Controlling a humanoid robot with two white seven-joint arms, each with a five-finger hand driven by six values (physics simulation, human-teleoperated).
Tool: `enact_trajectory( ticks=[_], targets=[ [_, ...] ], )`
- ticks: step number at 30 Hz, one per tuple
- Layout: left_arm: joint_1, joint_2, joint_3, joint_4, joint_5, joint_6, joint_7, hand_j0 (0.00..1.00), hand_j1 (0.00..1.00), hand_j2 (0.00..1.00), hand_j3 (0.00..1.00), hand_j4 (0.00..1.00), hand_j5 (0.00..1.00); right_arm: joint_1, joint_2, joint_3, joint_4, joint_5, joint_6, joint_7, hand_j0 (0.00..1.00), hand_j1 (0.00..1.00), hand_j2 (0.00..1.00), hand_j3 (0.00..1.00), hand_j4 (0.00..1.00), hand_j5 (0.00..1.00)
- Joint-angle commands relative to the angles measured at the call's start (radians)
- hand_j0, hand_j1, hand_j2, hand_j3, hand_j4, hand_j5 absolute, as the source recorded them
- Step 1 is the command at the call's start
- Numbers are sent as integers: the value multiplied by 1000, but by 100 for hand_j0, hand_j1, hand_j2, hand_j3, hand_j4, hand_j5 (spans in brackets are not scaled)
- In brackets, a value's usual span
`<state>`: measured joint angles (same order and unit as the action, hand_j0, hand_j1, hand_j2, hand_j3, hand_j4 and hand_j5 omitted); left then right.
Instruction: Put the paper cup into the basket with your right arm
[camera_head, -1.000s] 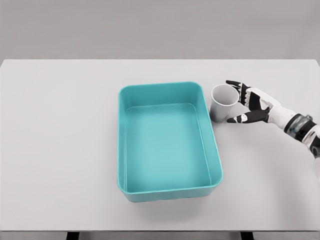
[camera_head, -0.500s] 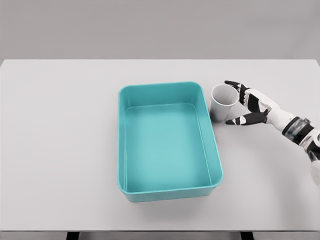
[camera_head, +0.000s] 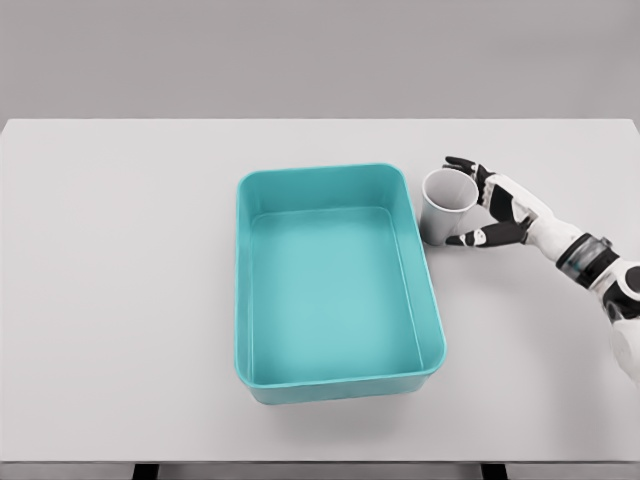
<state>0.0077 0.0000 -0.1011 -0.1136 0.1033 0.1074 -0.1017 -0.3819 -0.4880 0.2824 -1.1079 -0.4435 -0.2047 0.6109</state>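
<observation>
right hand (camera_head: 492, 208): fingers spread around cup (camera_head: 446, 204), not clamped | cup upright on table (camera_head: 120, 300), just right of basket (camera_head: 335, 380)

Teal basket (camera_head: 338, 285) — white paper cup (camera_head: 446, 205)

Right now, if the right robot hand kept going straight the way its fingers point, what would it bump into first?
Probably the paper cup. The right robot hand points left with fingers spread around the cup's right side, seemingly not closed on it yet. Just beyond the cup stands the teal basket's right wall.
</observation>
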Motion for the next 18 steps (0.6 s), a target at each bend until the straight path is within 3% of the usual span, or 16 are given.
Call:
enact_trajectory(
  ticks=[1, 18],
  targets=[
    [0, 0, 0, 0, 1, 0, 0, 100, 100, 100, 100, 100, 100, 0, 8, 0, 11, -3, -2, 0, 100, 100, 100, 100, 100, 100],
    [0, 0, 0, 0, 1, 0, 0, 100, 100, 100, 100, 100, 100, -17, 43, 0, 33, 22, -2, 0, 100, 100, 100, 100, 100, 100]
  ],
)
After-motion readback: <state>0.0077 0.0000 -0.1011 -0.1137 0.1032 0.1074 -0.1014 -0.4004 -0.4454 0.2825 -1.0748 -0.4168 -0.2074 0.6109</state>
